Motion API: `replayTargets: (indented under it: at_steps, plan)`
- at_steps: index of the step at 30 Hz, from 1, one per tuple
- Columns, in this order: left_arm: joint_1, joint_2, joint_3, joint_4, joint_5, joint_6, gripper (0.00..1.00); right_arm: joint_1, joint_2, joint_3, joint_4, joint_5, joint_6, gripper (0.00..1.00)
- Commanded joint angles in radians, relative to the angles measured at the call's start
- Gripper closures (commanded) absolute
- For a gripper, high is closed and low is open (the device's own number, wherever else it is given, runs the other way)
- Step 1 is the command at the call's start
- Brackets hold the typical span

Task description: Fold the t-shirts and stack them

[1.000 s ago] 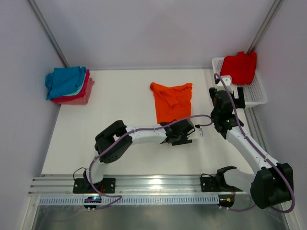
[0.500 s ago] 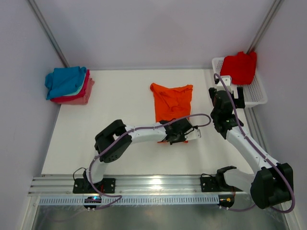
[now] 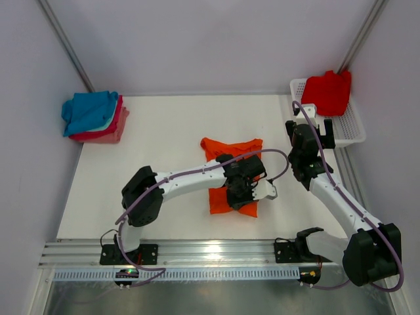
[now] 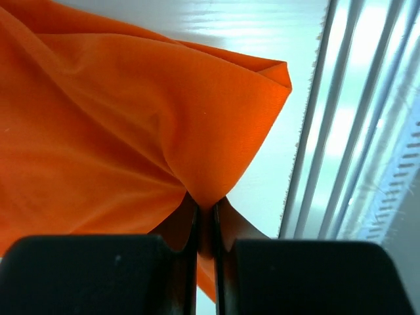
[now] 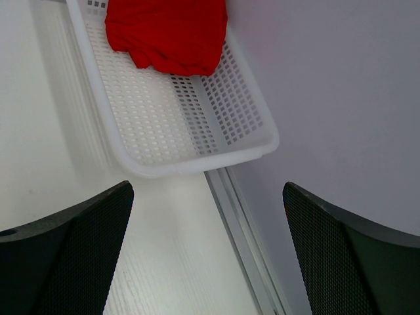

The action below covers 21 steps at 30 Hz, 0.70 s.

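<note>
The bright orange t-shirt (image 3: 230,147) lies crumpled in the middle of the table, and in the left wrist view a pinched fold of this shirt (image 4: 131,131) fills the picture. My left gripper (image 3: 245,201) (image 4: 205,209) is shut on that fold at the shirt's near part, with cloth squeezed between the jaws. A red t-shirt (image 3: 327,92) (image 5: 167,33) sits in the white basket. Folded t-shirts, teal (image 3: 88,111) on top of pink and red (image 3: 113,130), are stacked at the back left. My right gripper (image 3: 310,126) (image 5: 207,252) hovers open and empty near the basket.
The white mesh basket (image 3: 356,130) (image 5: 197,131) stands at the back right, against the wall rail. Metal rails (image 3: 210,252) (image 4: 354,131) run along the table's near edge, close to the held shirt corner. Grey walls close in the left, back and right sides.
My left gripper has shut on the orange shirt's near edge and dragged it toward the near edge; the shirt now lies lower and bunched. The right arm has not moved.
</note>
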Motion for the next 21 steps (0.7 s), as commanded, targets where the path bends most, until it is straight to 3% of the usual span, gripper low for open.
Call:
replayTargets:
  at_steps: [1,6,12,21]
  plan:
    - [0.0,-0.037,0.135,-0.126,0.059,0.016,0.94,0.001,-0.013,0.02,0.033,0.003,0.015,0.0]
    - [0.03,0.007,0.322,-0.164,-0.043,0.092,0.94,0.001,-0.007,0.017,0.043,0.011,0.007,0.01]
    - [0.145,0.127,0.561,-0.221,-0.051,0.134,0.91,-0.001,-0.004,0.017,0.045,0.012,0.006,0.01]
    - [0.246,0.231,0.601,-0.18,-0.046,0.172,0.91,-0.002,0.008,0.02,0.037,0.008,0.009,0.01]
